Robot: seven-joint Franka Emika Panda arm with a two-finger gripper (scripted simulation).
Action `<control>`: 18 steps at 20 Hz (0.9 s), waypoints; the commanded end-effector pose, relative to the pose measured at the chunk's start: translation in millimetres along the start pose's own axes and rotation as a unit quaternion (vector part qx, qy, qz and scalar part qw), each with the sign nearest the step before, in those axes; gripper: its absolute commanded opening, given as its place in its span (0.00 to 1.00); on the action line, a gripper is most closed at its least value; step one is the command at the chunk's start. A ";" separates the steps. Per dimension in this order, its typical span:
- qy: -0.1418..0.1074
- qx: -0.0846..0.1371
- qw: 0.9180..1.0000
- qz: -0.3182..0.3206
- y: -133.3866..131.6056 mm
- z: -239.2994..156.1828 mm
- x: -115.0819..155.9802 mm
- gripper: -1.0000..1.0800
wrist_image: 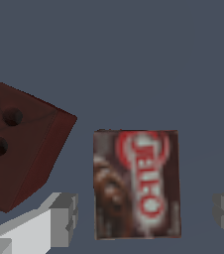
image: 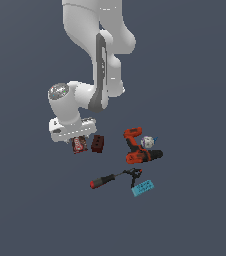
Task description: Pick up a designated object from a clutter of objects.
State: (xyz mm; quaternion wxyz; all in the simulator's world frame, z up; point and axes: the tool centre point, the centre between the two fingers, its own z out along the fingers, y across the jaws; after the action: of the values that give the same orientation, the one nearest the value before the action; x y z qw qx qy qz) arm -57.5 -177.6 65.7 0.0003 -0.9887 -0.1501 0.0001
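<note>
The claw (wrist_image: 142,218) hangs spread wide with a finger (wrist_image: 59,218) on each side of the labelled red-brown box (wrist_image: 136,183), which lies flat on the tabletop (image: 195,75) just beside the dark red block (wrist_image: 20,144), so closing and lifting remain.
</note>
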 end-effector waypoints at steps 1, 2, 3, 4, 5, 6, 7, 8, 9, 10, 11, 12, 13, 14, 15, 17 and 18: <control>0.000 0.000 1.000 0.000 -0.1 3.6 -0.3 0.96; 0.000 0.000 1.000 0.000 -0.1 6.3 -0.4 0.96; 0.000 0.000 1.000 0.000 -0.3 9.5 -0.5 0.96; 0.000 0.000 1.000 0.000 -0.3 13.4 -0.7 0.96; 0.000 0.000 1.000 0.000 -0.2 17.7 -0.9 0.96; 0.000 0.000 1.000 -0.001 -0.4 22.6 -1.1 0.96; 0.000 0.000 1.000 -0.001 -0.3 27.9 -1.3 0.96; 0.000 0.000 1.000 -0.001 -0.4 32.7 -1.4 0.96; 0.000 0.000 1.000 -0.001 -0.4 36.8 -1.4 0.96; 0.000 0.000 1.000 -0.001 -0.3 40.4 -1.4 0.96; 0.000 0.000 1.000 -0.001 -0.2 43.4 -1.5 0.96; 0.000 0.000 1.000 -0.001 -0.2 45.8 -1.3 0.96; 0.000 0.000 1.000 -0.001 -0.1 47.6 -1.3 0.96; 0.000 0.000 1.000 -0.001 0.0 49.0 -1.3 0.96; 0.000 0.000 1.000 -0.001 0.0 49.8 -1.2 0.96; 0.000 0.000 1.000 -0.001 0.0 50.0 -1.2 0.00; 0.000 0.000 1.000 -0.001 0.0 50.0 -1.2 0.00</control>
State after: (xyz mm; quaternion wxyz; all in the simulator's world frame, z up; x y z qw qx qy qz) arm -58.8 -178.5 16.6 -0.0001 -0.9885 -0.1509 -0.0001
